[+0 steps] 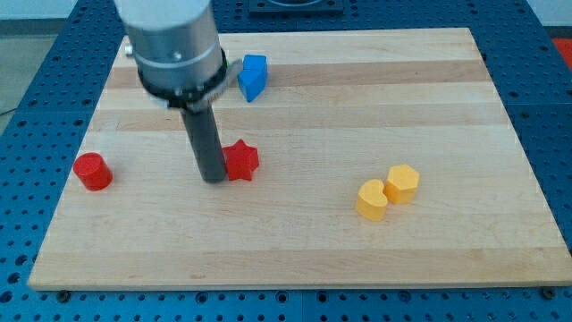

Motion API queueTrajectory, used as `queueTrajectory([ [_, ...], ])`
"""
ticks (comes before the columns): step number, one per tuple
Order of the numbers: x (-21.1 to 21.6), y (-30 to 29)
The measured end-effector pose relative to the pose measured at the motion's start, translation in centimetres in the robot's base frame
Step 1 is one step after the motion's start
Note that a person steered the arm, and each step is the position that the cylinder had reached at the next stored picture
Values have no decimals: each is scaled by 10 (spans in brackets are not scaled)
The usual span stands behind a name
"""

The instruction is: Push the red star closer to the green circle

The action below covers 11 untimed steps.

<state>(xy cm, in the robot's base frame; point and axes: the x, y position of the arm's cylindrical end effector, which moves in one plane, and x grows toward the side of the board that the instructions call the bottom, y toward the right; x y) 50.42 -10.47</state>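
Red cylinder (pixel 91 171): view's left edge of tabletop (pixel 295 259), well apart from rest.
My tip (pixel 214 179): touching red star (pixel 240 161) on its left side; prob. placed so to push it.
Claw: none on this arm, only a rod; holds nothing.
Red star: center-left of tabletop; no clear long axis, points all round.
Green circle (pixel 231 65): only a sliver seen, hidden behind arm, beside blue block (pixel 253 77).
Yellow blocks (pixel 387 191): right, touching pair.

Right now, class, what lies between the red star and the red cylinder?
Camera view: only my tip stands between them, right beside the red star on the view's left; nothing else before the red cylinder.
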Motion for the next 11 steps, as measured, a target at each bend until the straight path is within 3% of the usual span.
queueTrajectory([
  [1,14,31],
  [2,-6,47],
  [4,-76,-2],
  [5,-57,-2],
  [7,-103,-19],
  [9,-78,-13],
  [11,-99,-19],
])
